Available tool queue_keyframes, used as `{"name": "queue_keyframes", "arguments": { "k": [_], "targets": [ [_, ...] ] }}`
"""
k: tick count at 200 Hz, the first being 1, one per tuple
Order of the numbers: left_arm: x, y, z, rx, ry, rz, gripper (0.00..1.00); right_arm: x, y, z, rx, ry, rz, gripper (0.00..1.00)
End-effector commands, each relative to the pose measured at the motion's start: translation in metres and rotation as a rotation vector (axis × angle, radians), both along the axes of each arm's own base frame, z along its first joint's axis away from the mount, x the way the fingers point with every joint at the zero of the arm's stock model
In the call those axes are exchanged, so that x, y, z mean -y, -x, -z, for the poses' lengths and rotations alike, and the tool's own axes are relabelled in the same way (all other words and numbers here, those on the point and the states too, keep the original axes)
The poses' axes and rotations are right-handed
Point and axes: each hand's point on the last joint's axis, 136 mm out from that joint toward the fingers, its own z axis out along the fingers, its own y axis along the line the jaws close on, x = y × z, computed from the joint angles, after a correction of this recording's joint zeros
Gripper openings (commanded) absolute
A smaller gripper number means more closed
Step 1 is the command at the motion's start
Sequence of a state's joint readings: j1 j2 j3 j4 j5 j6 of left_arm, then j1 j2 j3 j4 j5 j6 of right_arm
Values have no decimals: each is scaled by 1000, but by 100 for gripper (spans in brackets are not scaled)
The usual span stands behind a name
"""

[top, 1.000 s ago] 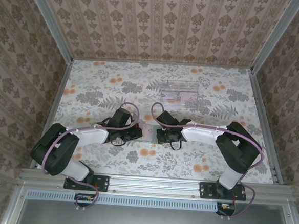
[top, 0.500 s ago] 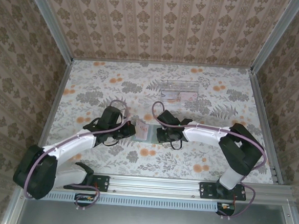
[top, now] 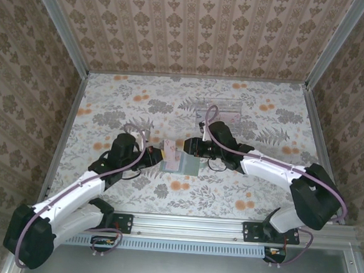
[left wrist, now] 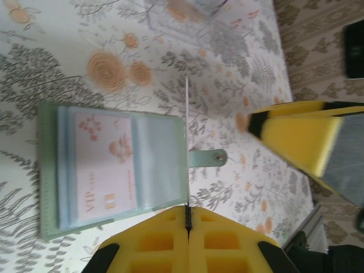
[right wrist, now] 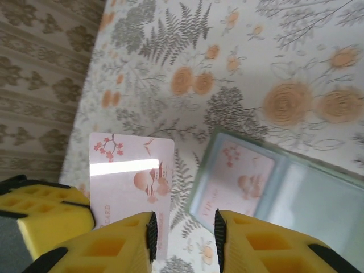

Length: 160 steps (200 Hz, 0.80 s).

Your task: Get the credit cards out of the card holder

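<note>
**Figure. Card removal, one card free of its pocket.**

Left claw [left wrist: 187,217]: jaws pressed fully together on one end of a pale pink credit card [left wrist: 186,142]. In the left wrist view the card is seen edge-on as a thin line running straight out from the fingertips. Right claw [right wrist: 183,226]: jaws partly apart, with nothing gripped between them. It hovers just beside the same card [right wrist: 132,176], whose printed face is turned toward the right wrist camera.

In the top view the left claw [top: 159,157] and right claw [top: 192,151] meet near the middle of the tabletop [top: 122,101]. The held card [top: 168,153] is lifted clear, above the back left part of the card holder [top: 190,167].

The card holder [left wrist: 159,168] lies open and flat with its pockets facing up. Its two pockets sit side by side along its long axis, and a snap strap [left wrist: 207,157] juts from the edge farthest from the held card. A second pink card [left wrist: 105,165] sits fully seated in one pocket; the neighbouring pocket looks empty.

Orientation: the held card's long axis appears to run outward from the left claw's tips, and its plane stands roughly upright rather than flat.

Step in hand (judged): the first card is extracted and carried by the left claw alone. The next move calls for handing it over to the right claw. The open right claw would pinch the free end of the held card before the left claw lets go.
</note>
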<state>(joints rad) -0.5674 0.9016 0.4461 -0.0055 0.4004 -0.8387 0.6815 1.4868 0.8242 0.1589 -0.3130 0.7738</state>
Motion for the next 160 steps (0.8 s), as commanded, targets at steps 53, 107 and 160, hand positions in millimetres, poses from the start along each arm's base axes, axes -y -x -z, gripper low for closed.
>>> {"name": "queue_keyframes", "arguments": {
  "k": [53,107,160],
  "targets": [
    [14,1,-25,46,134,54,0,-34,7,-18,-81,-286,-136,35],
    [17,0,-25,40,145,66,0,-40,6,-14,-118,-323,-157,24],
    [15,0,-21,33,134,60,0,-28,7,-11,-129,-339,-134,0]
  ]
}}
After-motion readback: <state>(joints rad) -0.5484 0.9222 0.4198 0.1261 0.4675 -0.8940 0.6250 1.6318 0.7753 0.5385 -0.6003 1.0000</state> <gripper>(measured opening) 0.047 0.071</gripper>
